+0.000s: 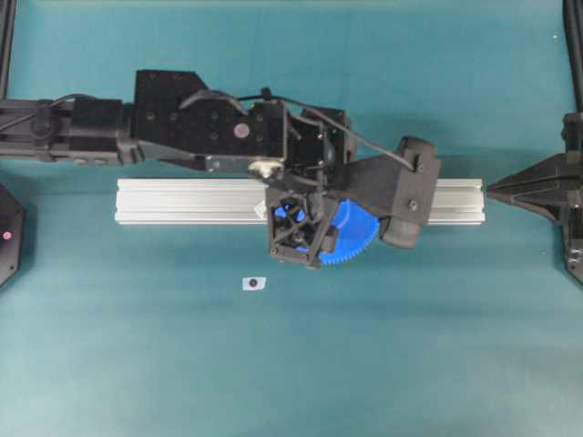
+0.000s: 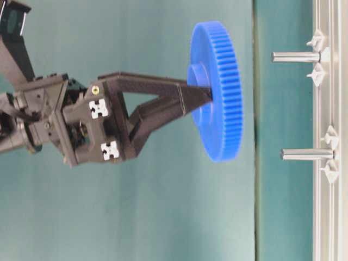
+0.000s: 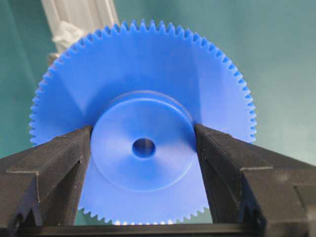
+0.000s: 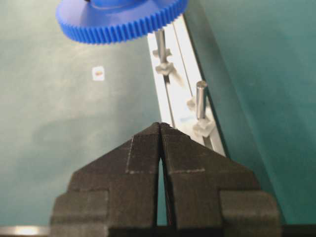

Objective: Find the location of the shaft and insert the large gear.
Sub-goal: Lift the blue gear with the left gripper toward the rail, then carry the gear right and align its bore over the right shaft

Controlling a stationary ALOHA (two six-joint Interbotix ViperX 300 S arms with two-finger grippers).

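Note:
My left gripper (image 3: 143, 132) is shut on the raised hub of the large gear (image 3: 143, 74), a bright-blue toothed disc, with one finger on each side of the hub. In the table-level view the large gear (image 2: 220, 109) hangs flat, clear of the pin tips, held by my left gripper (image 2: 202, 92). The shaft (image 2: 296, 56), a slim silvery pin between two clear diamond pieces, stands on the rail a little off the line of the hub. The right wrist view shows the shaft (image 4: 160, 42) under the rim of the large gear (image 4: 118, 22). My right gripper (image 4: 160, 126) is shut and empty.
A second, dark-tipped pin (image 4: 200, 98) stands on the aluminium rail (image 1: 182, 200), nearer my right gripper (image 1: 496, 188). A small white marker (image 1: 254, 283) lies on the teal mat in front of the rail. From above, the left arm (image 1: 182, 123) covers both pins.

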